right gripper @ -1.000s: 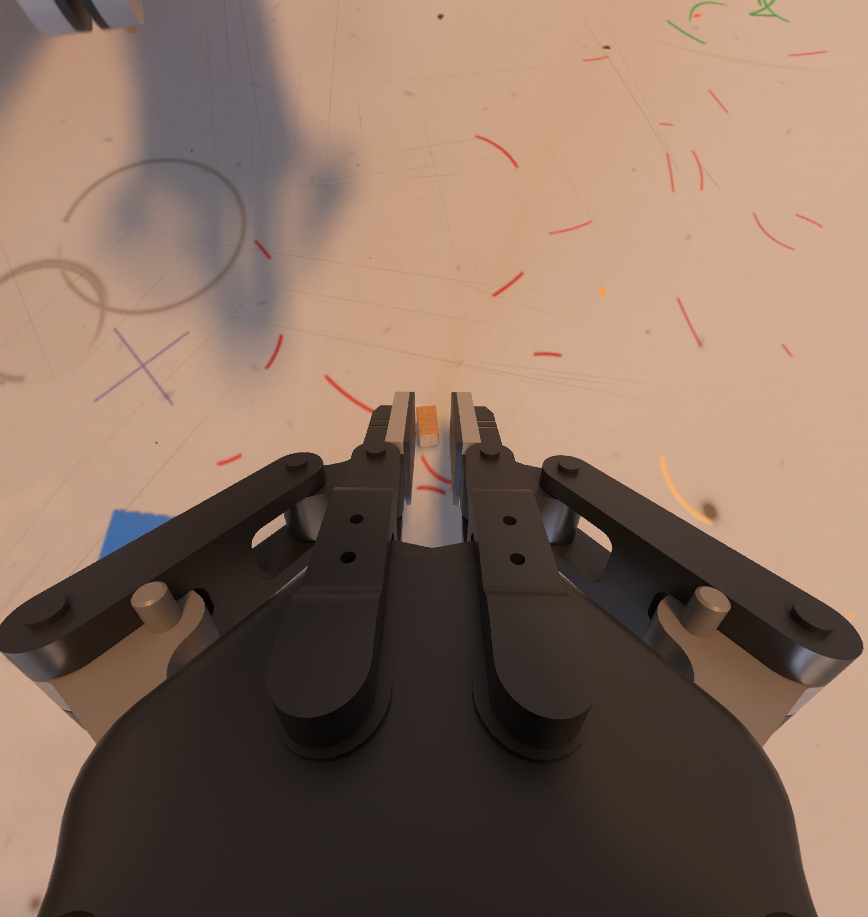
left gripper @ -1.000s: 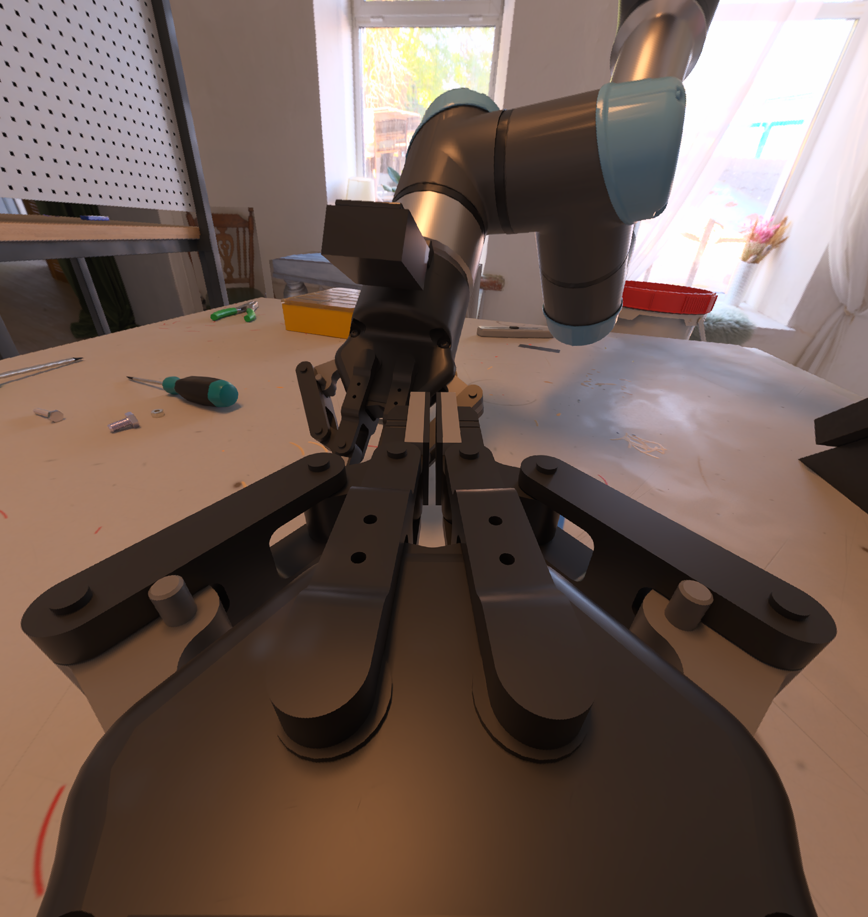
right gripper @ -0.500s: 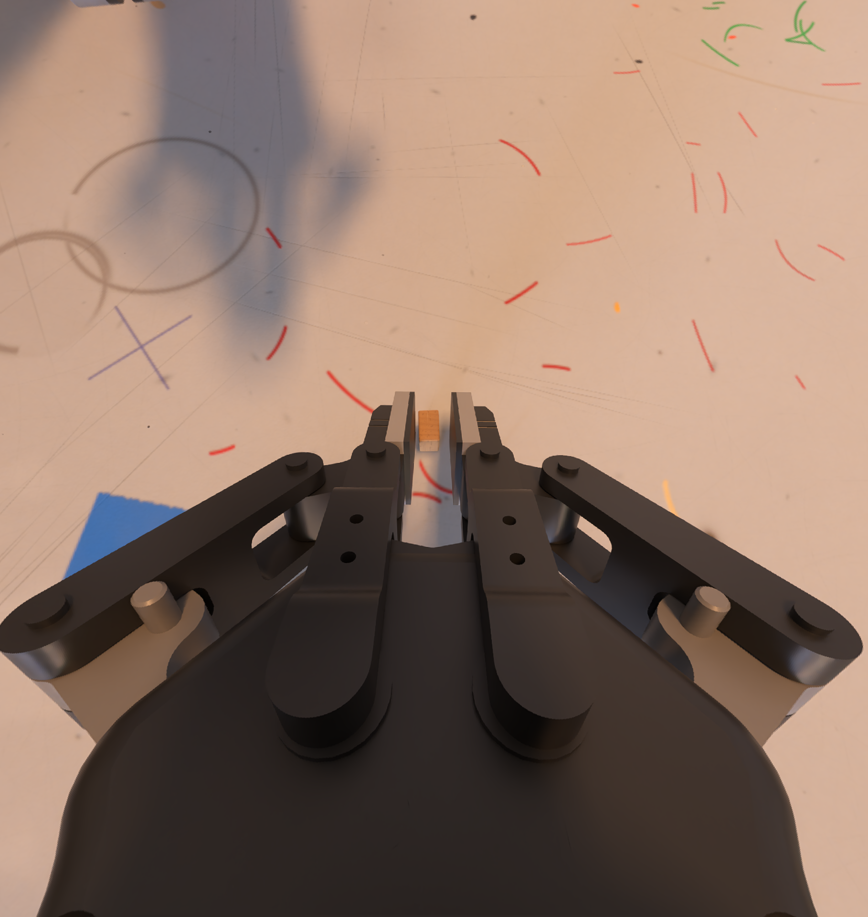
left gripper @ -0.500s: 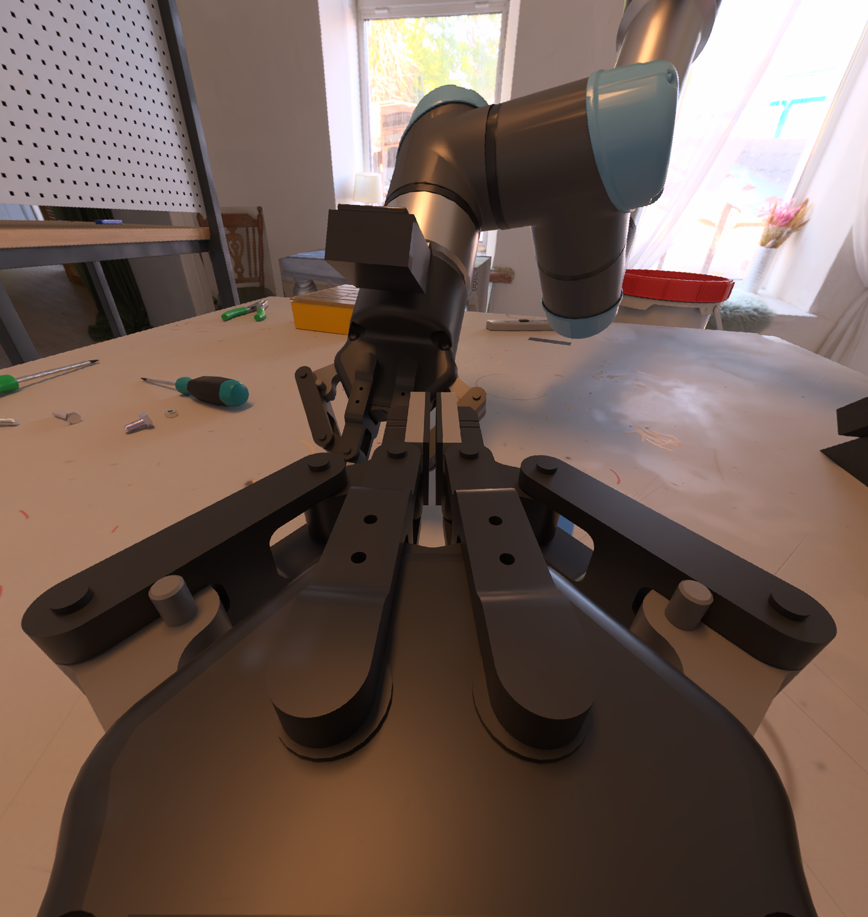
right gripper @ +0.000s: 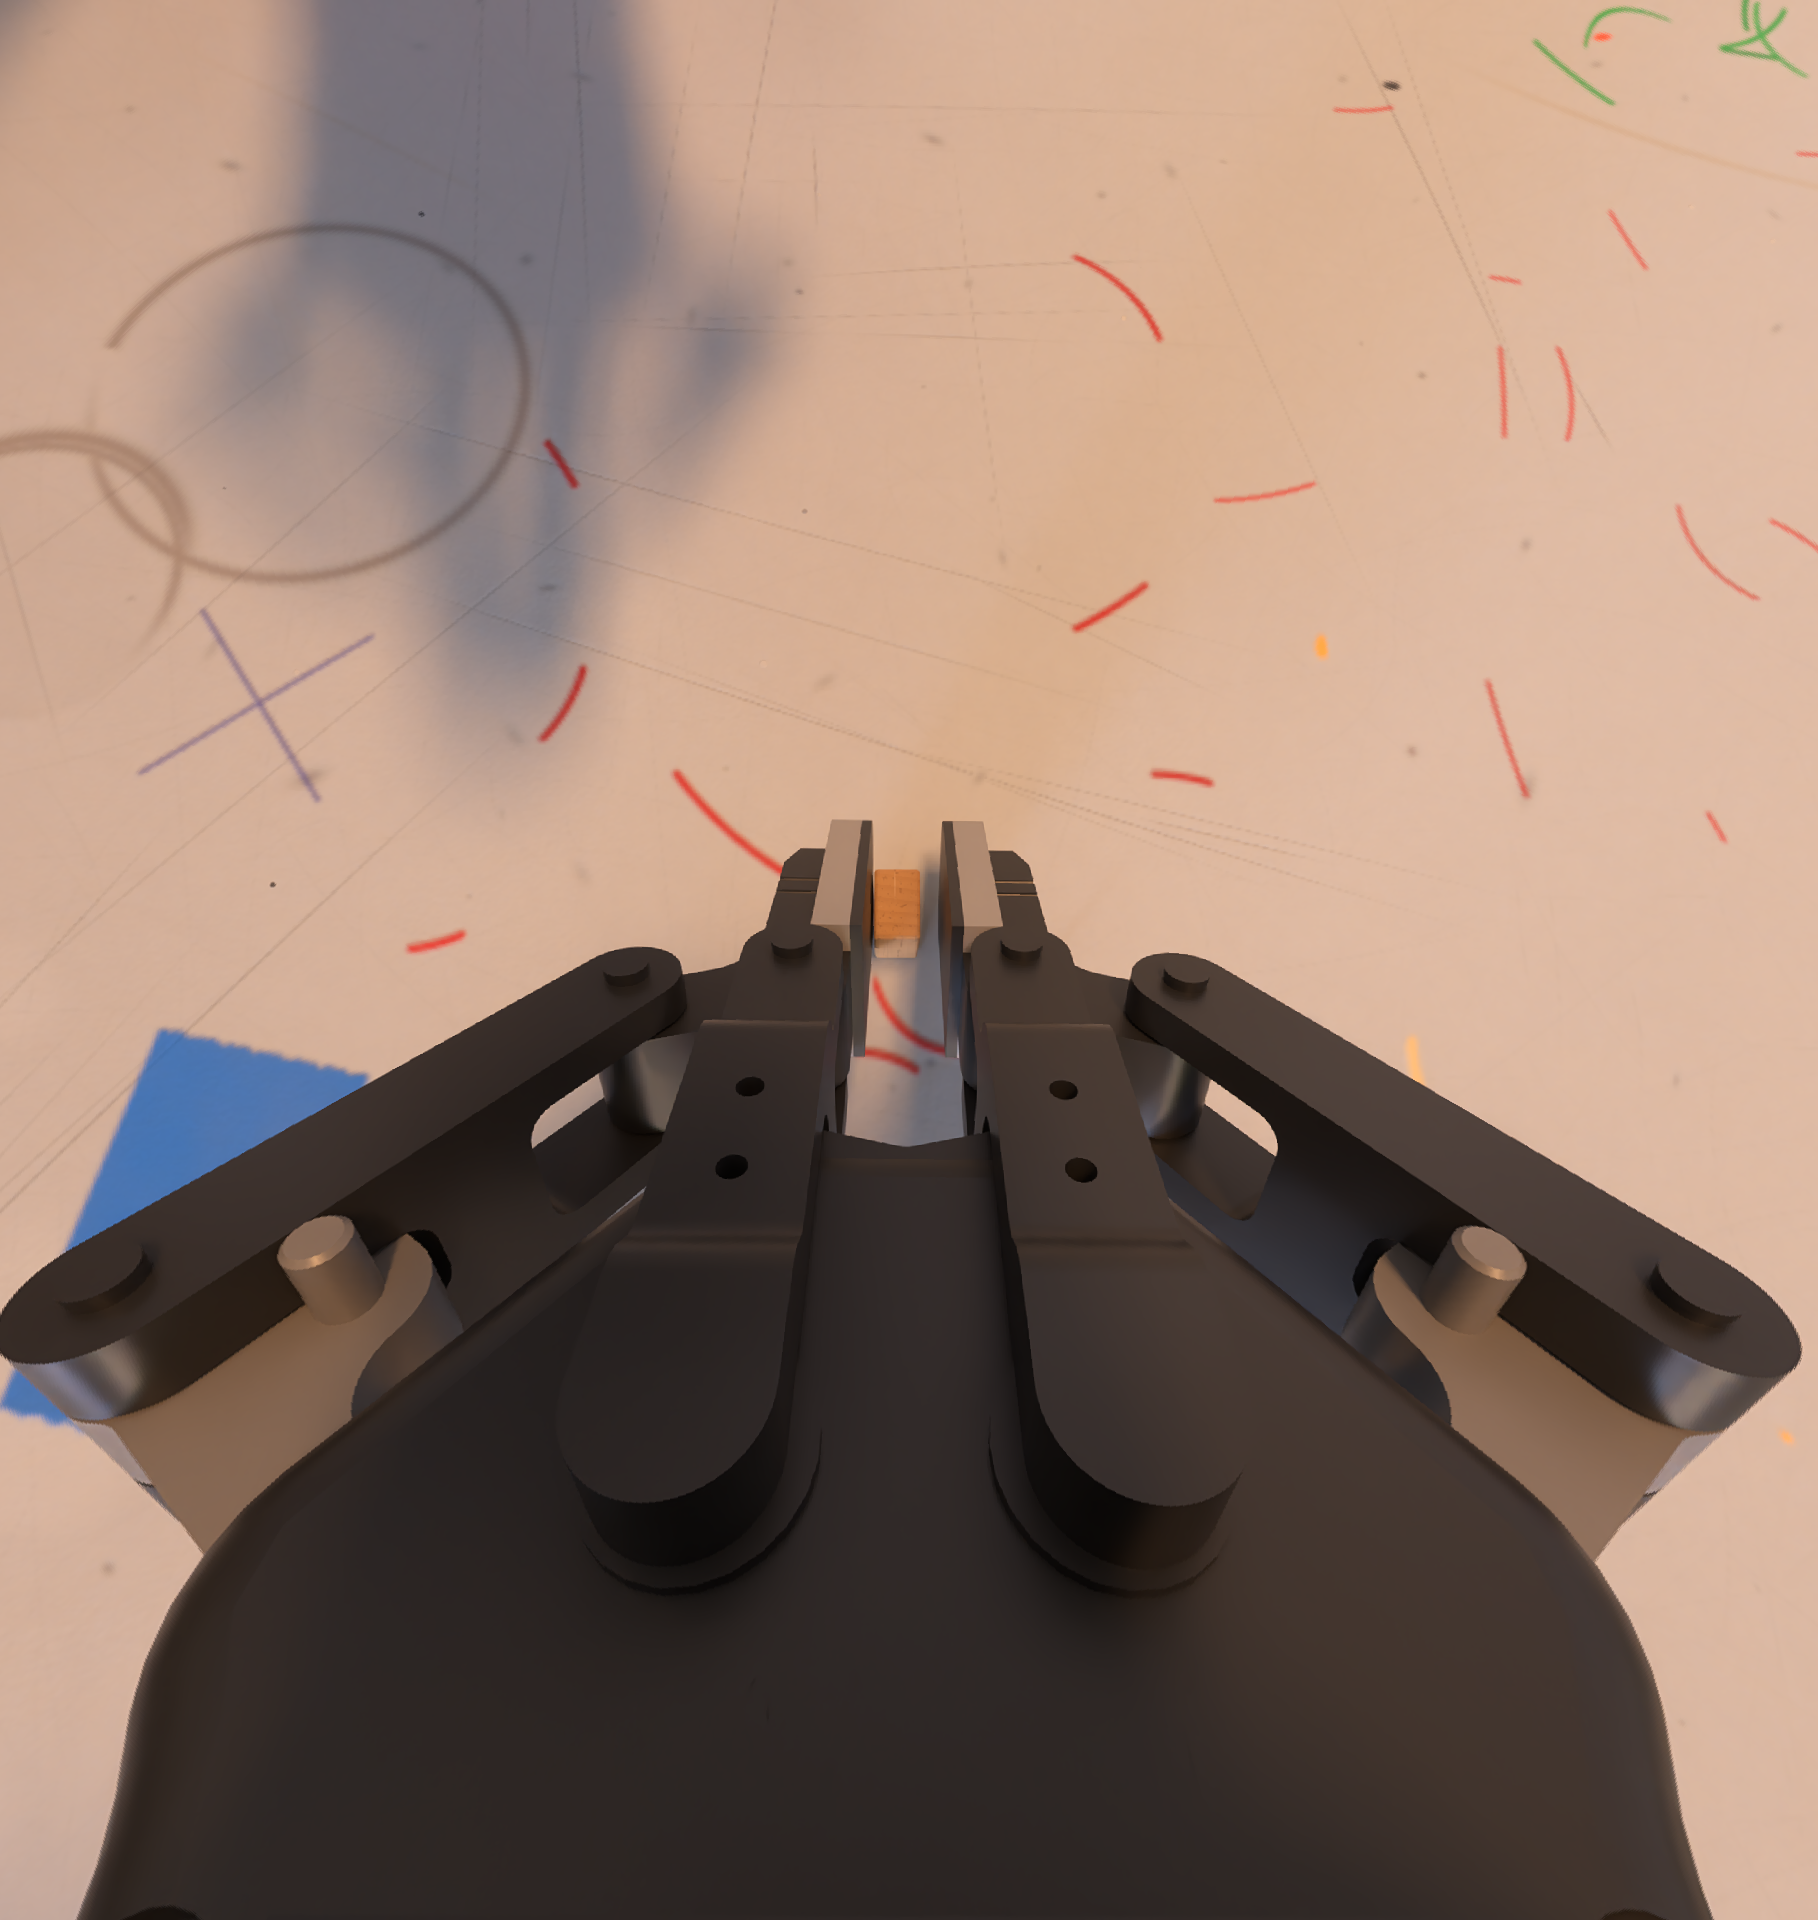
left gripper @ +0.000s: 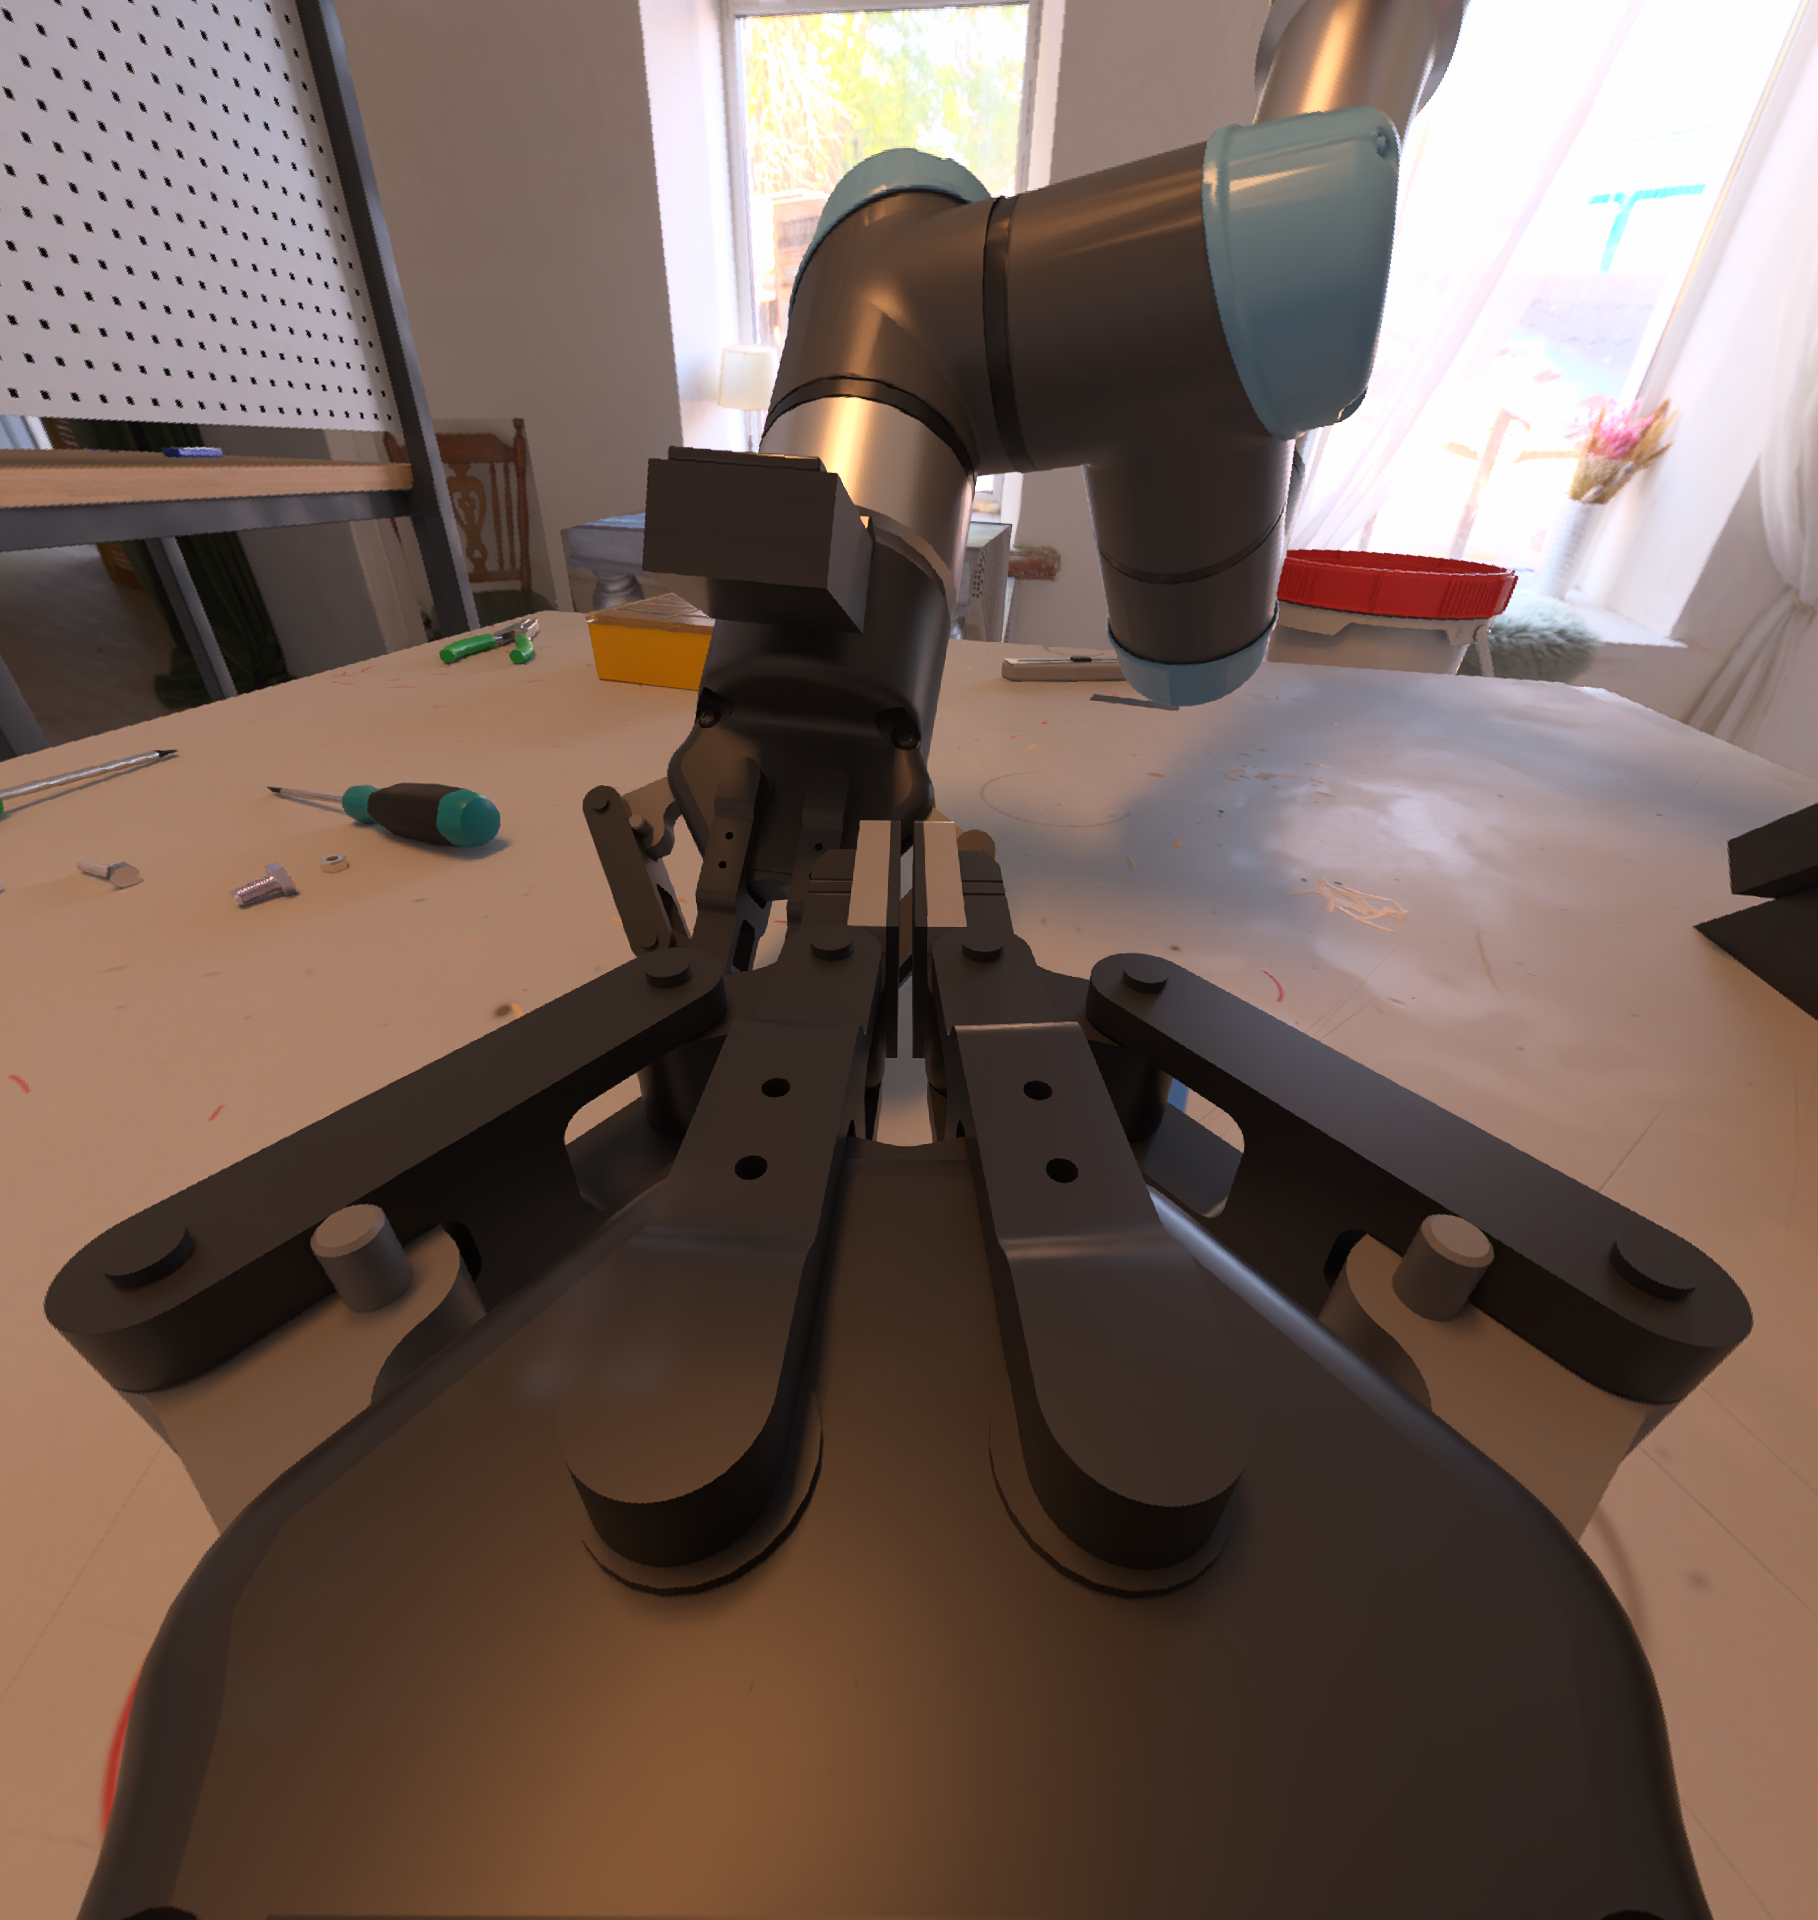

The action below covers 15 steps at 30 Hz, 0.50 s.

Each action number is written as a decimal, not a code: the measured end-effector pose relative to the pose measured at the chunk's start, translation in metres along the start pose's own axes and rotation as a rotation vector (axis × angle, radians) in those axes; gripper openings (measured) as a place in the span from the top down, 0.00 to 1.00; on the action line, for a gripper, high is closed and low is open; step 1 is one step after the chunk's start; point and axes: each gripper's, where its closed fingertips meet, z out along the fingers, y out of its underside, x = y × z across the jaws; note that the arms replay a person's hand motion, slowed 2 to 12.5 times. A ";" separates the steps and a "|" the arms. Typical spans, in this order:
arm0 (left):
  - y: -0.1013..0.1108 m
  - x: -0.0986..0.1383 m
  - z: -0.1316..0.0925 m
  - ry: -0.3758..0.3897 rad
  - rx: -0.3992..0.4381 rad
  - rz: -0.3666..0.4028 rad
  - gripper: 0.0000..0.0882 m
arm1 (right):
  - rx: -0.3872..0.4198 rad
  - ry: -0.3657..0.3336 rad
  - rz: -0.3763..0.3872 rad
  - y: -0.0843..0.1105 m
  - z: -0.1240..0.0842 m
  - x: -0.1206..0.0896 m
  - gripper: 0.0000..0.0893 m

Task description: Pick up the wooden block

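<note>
The right gripper (right gripper: 905, 883) is open, with the wooden block (right gripper: 896, 906) seen between its pads, still on the table (right gripper: 1300, 312). Centring, lowering further, then a firm squeeze before any lift suits best. The block is small, orange-brown, pale at its near end. The left gripper (left gripper: 905, 883) is clenched, empty.

Dark grey arm (left gripper: 1040, 343), pale blue joint caps (left gripper: 1300, 260)

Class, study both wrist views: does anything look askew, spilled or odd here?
One oddity: the wooden block sits off-centre between the right tool's open fingers, nearer one than the other. Loose bolts lie scattered on the table.
</note>
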 end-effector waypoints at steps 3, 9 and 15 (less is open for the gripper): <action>0.000 0.000 0.000 0.002 0.001 -0.002 0.98 | 0.003 -0.004 0.000 -0.001 0.001 0.000 0.88; 0.000 0.000 0.000 0.011 -0.002 -0.011 0.98 | 0.004 -0.001 -0.006 0.000 0.001 0.001 0.92; 0.000 -0.001 -0.001 0.011 -0.001 -0.021 0.98 | 0.016 -0.017 0.003 -0.001 0.001 -0.001 0.92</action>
